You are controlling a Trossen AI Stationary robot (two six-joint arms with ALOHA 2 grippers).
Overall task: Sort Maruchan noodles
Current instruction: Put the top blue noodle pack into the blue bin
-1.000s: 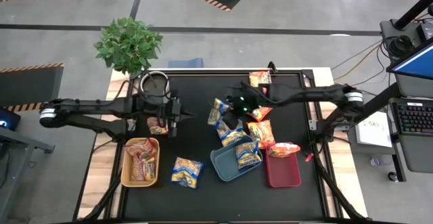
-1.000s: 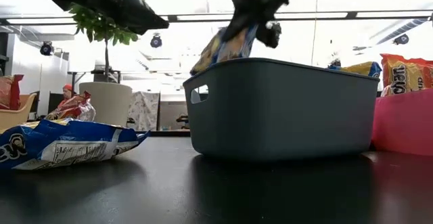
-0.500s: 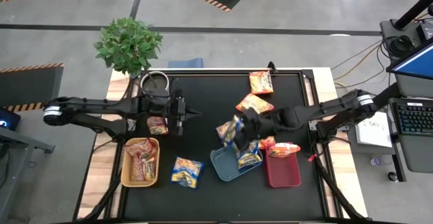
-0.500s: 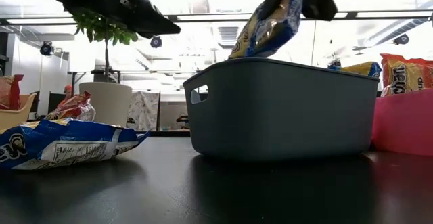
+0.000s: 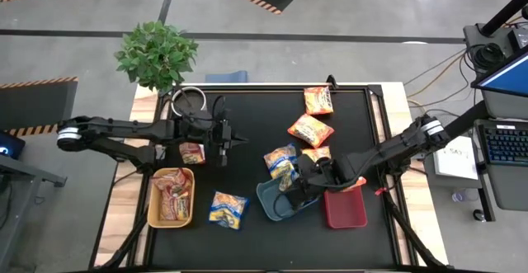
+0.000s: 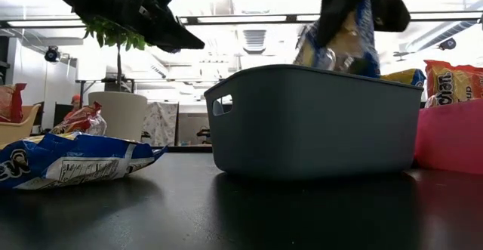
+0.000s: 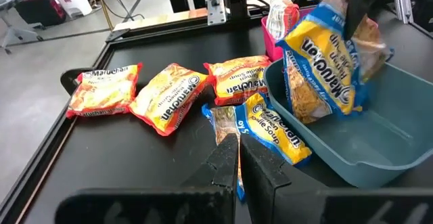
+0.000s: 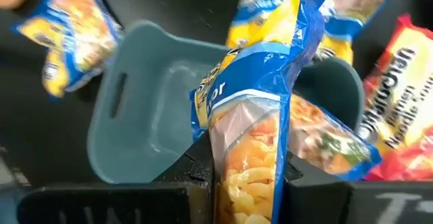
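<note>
My right hand [image 8: 247,176] is clamped on a blue-and-yellow noodle packet [image 8: 257,116], which hangs upright over the blue tray [image 5: 276,200] with its lower end inside the rim. Just beside the tray, another blue-and-yellow packet [image 5: 280,159] lies on the table [image 5: 247,124], with orange packets [image 5: 311,129] farther off and the red tray [image 5: 345,210] next to the blue one. My left hand [image 7: 233,158], fingers pressed together and empty, hovers well apart near the yellow tray [image 5: 172,197] holding red packets [image 5: 171,195]. One more blue packet [image 5: 228,209] lies between the trays.
</note>
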